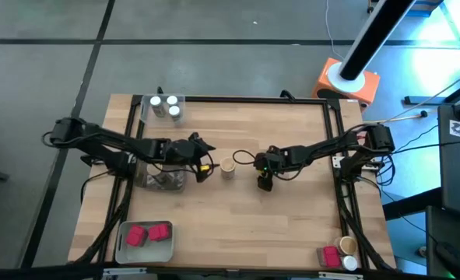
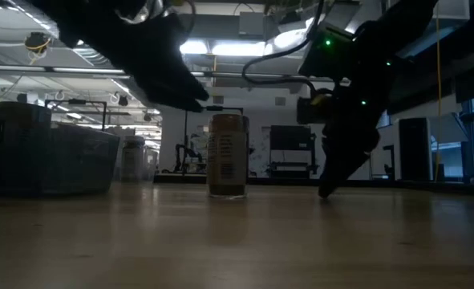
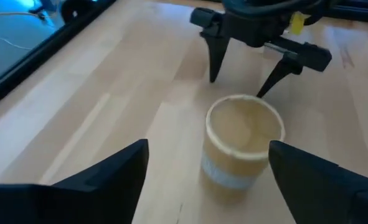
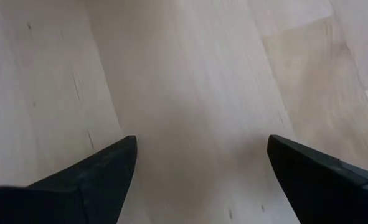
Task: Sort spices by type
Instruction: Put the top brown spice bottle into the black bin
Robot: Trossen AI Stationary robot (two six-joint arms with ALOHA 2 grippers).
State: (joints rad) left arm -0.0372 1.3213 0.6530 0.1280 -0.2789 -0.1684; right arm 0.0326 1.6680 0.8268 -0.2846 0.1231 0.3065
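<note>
The tan-lidded jar (image 1: 228, 168) stands upright mid-table, apart from both grippers. Just beside it, the left gripper (image 3: 205, 180) has its fingers spread wide and holds nothing. On the jar's far side the right gripper (image 1: 265, 183) points down, also wide and empty. Judging by this, the jar awaits pickup; next comes closing around it.

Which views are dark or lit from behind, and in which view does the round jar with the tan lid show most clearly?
Low view: backlit by ceiling lamps, so the round jar with the tan lid and both arms are near silhouettes. Left wrist view: evenly lit, the jar clearest, between the open left gripper fingers. High view: even light, blue glare at the right edge.
</note>
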